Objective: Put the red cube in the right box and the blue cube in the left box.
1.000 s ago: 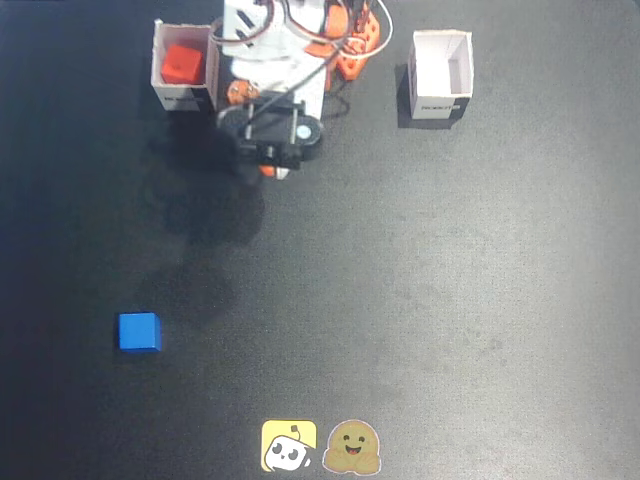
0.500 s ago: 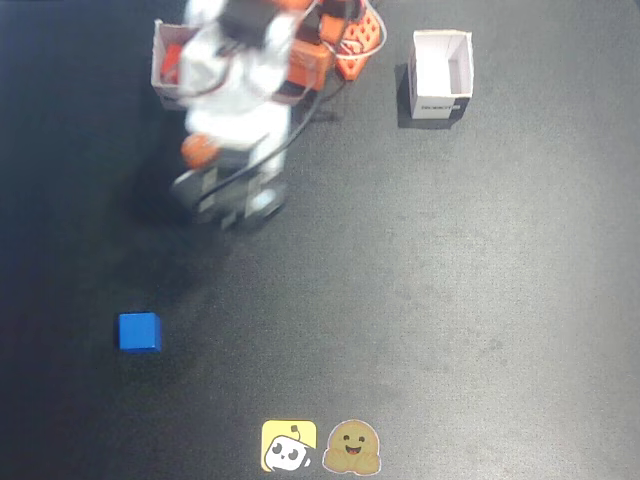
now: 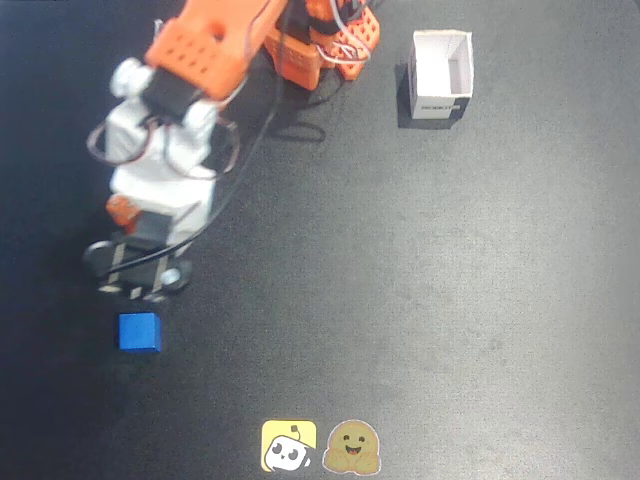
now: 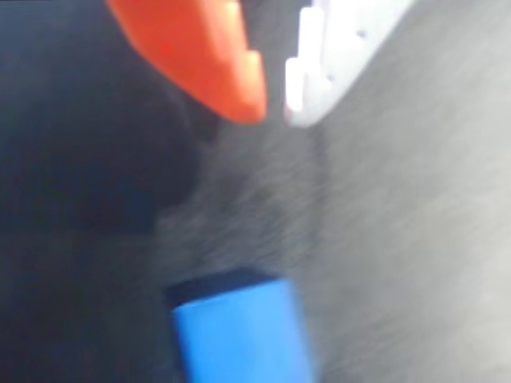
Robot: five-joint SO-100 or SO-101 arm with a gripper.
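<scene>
The blue cube point(image 3: 139, 332) lies on the dark table at the lower left of the fixed view. My gripper point(image 3: 137, 286) hangs just above it in the picture, pointing down and apart from the cube. In the wrist view the orange finger point(image 4: 209, 56) and the white finger point(image 4: 335, 56) almost meet at their tips, with nothing between them. My gripper point(image 4: 275, 108) stands beyond the blue cube point(image 4: 239, 331), which is blurred at the bottom edge. The red cube is not in view. One white open box point(image 3: 441, 73) stands at the upper right.
The arm's orange base point(image 3: 330, 40) is at the top centre, with cables looping down the arm. Two stickers point(image 3: 320, 447) lie at the bottom edge. No second box shows in either view.
</scene>
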